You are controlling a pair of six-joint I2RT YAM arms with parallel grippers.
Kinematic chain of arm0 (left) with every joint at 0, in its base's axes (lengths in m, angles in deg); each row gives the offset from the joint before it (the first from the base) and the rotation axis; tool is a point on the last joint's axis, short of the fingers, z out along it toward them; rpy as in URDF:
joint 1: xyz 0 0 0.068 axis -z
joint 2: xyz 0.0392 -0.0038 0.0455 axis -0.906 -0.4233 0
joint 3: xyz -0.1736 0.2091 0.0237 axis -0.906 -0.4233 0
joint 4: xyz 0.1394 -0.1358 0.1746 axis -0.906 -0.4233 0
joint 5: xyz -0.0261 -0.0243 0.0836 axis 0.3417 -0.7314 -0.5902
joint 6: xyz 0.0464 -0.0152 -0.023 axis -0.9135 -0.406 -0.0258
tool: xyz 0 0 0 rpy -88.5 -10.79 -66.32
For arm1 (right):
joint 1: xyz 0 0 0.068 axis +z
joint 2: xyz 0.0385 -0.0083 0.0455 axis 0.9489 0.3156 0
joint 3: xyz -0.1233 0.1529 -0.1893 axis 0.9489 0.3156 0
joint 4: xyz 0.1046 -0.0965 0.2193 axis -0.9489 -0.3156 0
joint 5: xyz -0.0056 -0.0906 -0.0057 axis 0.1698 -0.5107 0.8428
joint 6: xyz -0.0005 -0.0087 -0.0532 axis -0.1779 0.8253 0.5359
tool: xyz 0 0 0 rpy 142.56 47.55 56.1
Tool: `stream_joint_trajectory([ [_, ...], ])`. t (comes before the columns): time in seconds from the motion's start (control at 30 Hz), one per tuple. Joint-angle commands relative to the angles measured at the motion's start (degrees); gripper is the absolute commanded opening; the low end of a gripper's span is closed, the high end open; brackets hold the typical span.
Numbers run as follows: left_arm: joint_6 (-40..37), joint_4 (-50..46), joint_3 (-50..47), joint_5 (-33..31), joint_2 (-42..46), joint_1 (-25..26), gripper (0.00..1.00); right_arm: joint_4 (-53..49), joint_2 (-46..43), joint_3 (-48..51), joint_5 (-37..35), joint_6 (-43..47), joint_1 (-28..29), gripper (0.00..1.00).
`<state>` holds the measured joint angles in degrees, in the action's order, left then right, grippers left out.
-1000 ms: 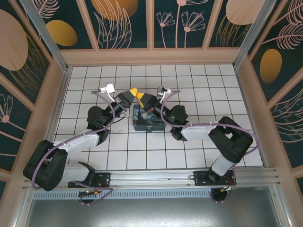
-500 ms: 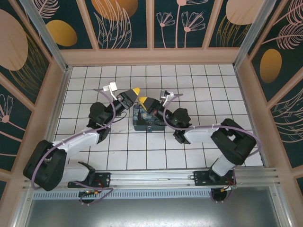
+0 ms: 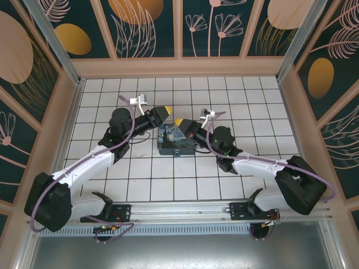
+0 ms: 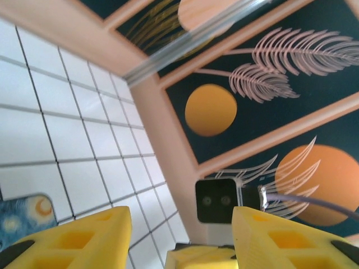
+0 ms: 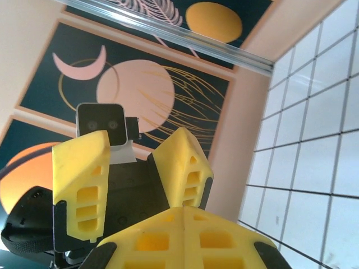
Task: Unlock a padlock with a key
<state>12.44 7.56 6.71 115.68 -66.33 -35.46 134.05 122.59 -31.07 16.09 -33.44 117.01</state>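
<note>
The white tiled table (image 3: 235, 95) is closed in by printed walls (image 3: 179, 28) at the back and both sides, with a metal rail (image 3: 179, 210) along the near edge. Bare tiles are left on every side of the starry box (image 3: 175, 140) near the middle. Above the box's far edge the left gripper (image 3: 164, 110) is held with its yellow fingers (image 4: 73, 235) apart and nothing between them. The right gripper (image 3: 179, 121) faces it, just beside, with its fingers pressed together; whether the key is pinched there cannot be told. A small dark bump (image 3: 178, 152) is seen at the box's near edge, too small to be called the padlock. Both elbows are parked near the side walls.
</note>
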Motion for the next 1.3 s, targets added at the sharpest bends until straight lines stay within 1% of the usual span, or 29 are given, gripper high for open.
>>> stream_joint_trajectory([
  [0.0,2.6,1.0,-0.7,5.2,-1.0,0.1,0.49,-1.5,-1.5,0.7,0.7,2.0,-0.3,0.0],
  [0.1,4.1,3.0,-1.4,6.8,-2.2,0.1,0.46,-1.1,-1.2,0.5,0.7,2.0,-0.3,0.0],
  [0.43,6.6,7.2,-4.0,7.0,-3.7,0.1,0.46,-0.2,-0.2,0.3,0.1,1.4,-0.4,0.0],
  [0.73,8.0,7.8,-4.7,6.5,-3.6,0.1,0.46,1.3,1.8,-0.4,-0.1,0.9,-0.4,0.0],
  [0.97,9.2,8.5,-5.4,6.2,-3.6,0.1,0.46,1.0,1.2,-0.1,-0.9,1.0,-0.4,0.0],
  [1.27,10.2,10.1,-6.2,6.5,-3.8,0.1,0.42,1.3,1.2,0.1,-1.0,0.8,-0.4,0.0],
])
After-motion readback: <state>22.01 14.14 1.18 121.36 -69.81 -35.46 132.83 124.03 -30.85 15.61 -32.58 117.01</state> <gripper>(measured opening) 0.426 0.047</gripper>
